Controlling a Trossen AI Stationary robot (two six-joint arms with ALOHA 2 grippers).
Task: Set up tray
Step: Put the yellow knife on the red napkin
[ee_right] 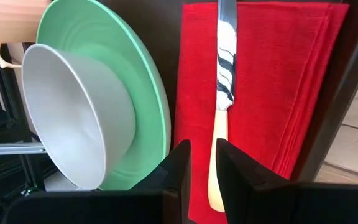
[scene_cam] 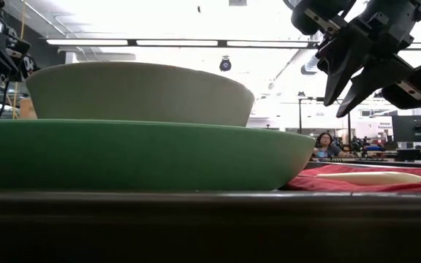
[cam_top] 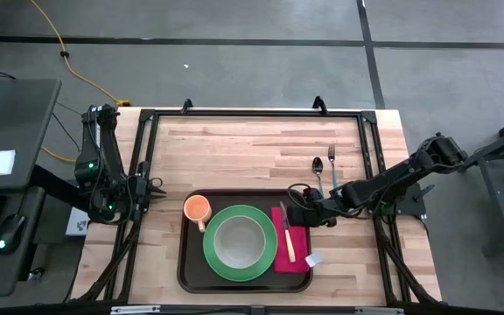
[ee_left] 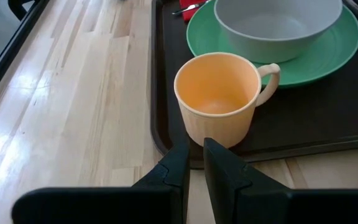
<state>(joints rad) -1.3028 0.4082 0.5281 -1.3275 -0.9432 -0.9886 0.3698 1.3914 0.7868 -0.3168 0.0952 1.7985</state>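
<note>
Desk [cam_top: 252, 149]: pale wooden butcher-block top with a black frame around it; it carries everything below.
Tray [cam_top: 191, 271]: dark brown, at the near middle of the desk, already loaded with most of the setting.
Green plate [cam_top: 269, 262]: centred on the tray, with 1 grey-white bowl [cam_top: 239, 242] sitting in it.
Red napkin [cam_top: 297, 238]: on the tray just right of the plate, with a cream-handled knife [cam_top: 285, 232] lying along it.
Orange mug [cam_top: 198, 209]: on the tray's far-left corner, handle toward the plate.
Spoon [cam_top: 318, 175] and fork [cam_top: 332, 168]: side by side on bare wood, beyond the tray's right end, not yet on it.
Right claw [cam_top: 297, 213]: over the napkin's far edge, fingers nearly together and holding nothing.
Left claw [cam_top: 154, 190]: waiting just left of the tray, fingers nearly together, empty.
Step in hand: likely the napkin. To do it well, the right claw should part its fingers, straddle the napkin's edge squarely, pinch low, and lay it flat without upsetting the knife.
</note>
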